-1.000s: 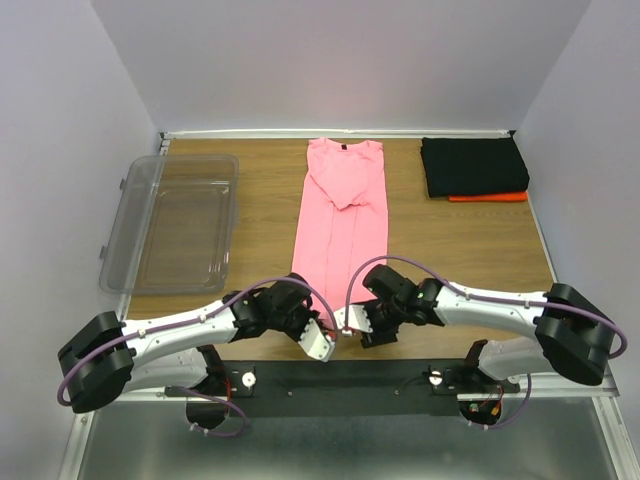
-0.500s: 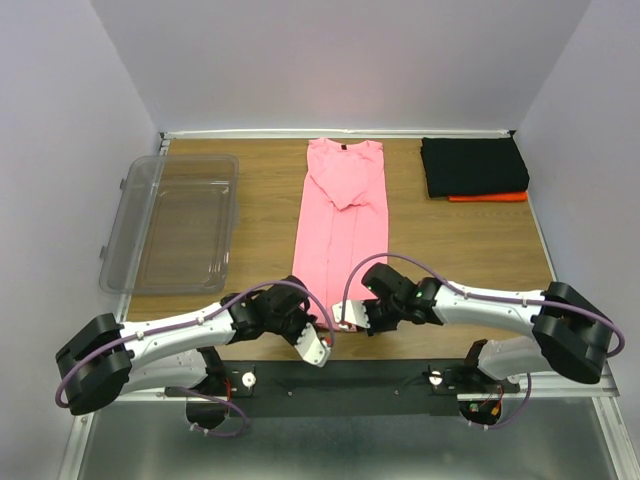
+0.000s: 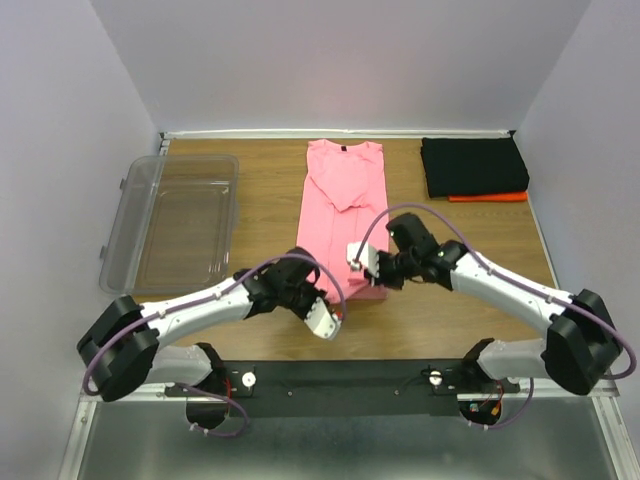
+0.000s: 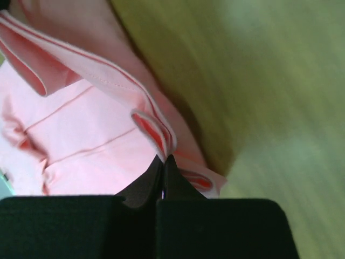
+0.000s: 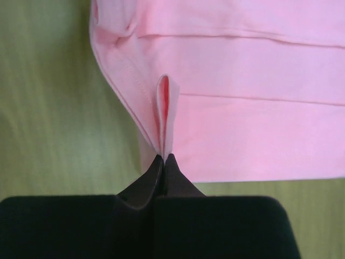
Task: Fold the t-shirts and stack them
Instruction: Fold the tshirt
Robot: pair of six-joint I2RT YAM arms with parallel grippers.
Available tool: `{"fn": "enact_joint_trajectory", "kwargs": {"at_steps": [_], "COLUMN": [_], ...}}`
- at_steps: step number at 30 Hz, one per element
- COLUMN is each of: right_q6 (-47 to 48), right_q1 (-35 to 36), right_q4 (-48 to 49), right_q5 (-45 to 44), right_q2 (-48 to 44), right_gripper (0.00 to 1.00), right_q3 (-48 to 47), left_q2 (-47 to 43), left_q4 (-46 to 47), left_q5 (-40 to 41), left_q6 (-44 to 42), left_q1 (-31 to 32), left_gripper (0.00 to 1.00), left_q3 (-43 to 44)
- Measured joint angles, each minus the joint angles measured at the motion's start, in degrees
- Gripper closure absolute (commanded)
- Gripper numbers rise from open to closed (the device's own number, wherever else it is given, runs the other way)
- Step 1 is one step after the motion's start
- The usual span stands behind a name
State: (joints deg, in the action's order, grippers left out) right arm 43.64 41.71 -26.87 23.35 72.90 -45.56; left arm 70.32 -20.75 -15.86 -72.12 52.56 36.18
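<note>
The bright pink t-shirt (image 3: pixel 345 200) lies lengthwise in the middle of the table, its sleeves folded in. My right gripper (image 3: pixel 357 262) is shut on a pinch of the near hem and holds it raised over the shirt's lower part; in the right wrist view the fabric (image 5: pixel 259 124) rises from the closed tips (image 5: pixel 164 155). My left gripper (image 3: pixel 325 322) is shut on the hem's other corner nearer the table edge, with pink cloth (image 4: pixel 81 135) bunched at its tips (image 4: pixel 163 157). A folded black t-shirt (image 3: pixel 473 166) rests on a folded orange-red t-shirt (image 3: pixel 488 197) at the back right.
A clear plastic tub (image 3: pixel 170 220) sits at the left side of the wooden table (image 3: pixel 470 250). Purple walls close in the left, right and back. The arms' black base rail (image 3: pixel 340 378) runs along the near edge.
My right gripper closed on the pink hem and carried it up and away from the near edge. My left gripper, shut throughout, shifted slightly to the right and forward with its corner.
</note>
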Motion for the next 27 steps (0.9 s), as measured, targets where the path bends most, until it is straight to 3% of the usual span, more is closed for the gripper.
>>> {"fn": "enact_joint_trajectory", "kwargs": {"at_steps": [7, 13, 20, 27], "right_q6": [1.8, 1.9, 1.3, -0.3], "right_q1": [-11.9, -18.0, -20.0, -22.1], "right_q4": [-1.4, -1.8, -2.3, -2.7], "right_q5": [3.1, 5.0, 5.6, 5.5], "right_q2": [11.1, 21.0, 28.7, 34.4], "right_gripper": [1.0, 0.99, 0.99, 0.99], "right_q3": [-12.2, -21.8, -29.3, -37.2], "left_q2": [9.4, 21.7, 31.7, 38.3], "left_q4": [0.4, 1.1, 3.1, 4.6], "left_q5": [-0.8, -1.6, -2.4, -2.9], "left_q6": [-5.2, -7.8, -8.3, -8.3], "left_q1": [-11.0, -18.8, -22.6, -23.7], "left_gripper": [1.0, 1.0, 1.0, 1.0], "left_q3": [11.8, 24.5, 37.1, 43.1]}}
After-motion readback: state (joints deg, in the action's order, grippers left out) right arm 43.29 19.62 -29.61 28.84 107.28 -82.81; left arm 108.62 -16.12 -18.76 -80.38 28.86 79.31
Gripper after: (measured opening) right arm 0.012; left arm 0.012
